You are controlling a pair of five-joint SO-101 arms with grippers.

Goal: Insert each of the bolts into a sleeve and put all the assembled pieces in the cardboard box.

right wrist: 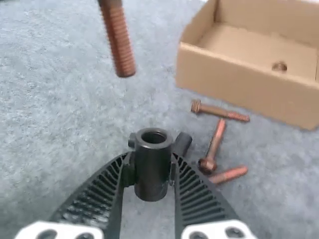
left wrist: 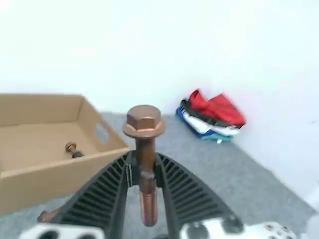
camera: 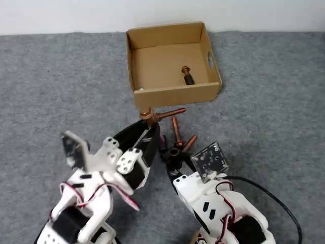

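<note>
The left end effector (left wrist: pixel 144 164) is clamped on a copper bolt (left wrist: pixel 144 122) at mid-shank, with the threaded tip free. In the high view it sits at frame centre, just below the cardboard box (camera: pixel 175 95). The right end effector (right wrist: pixel 149 160), slightly right of centre, grips a black sleeve (right wrist: pixel 150 181) around its waist with the bore left open. Both parts look rigid and dense. Their smooth round bodies could pivot in a ribbed grip, so a firm hold clear of tip and mouth suits. Loose bolts (camera: pixel 176 129) lie on the table (camera: pixel 264 112), and one assembled piece (camera: pixel 188 76) sits in the box.
</note>
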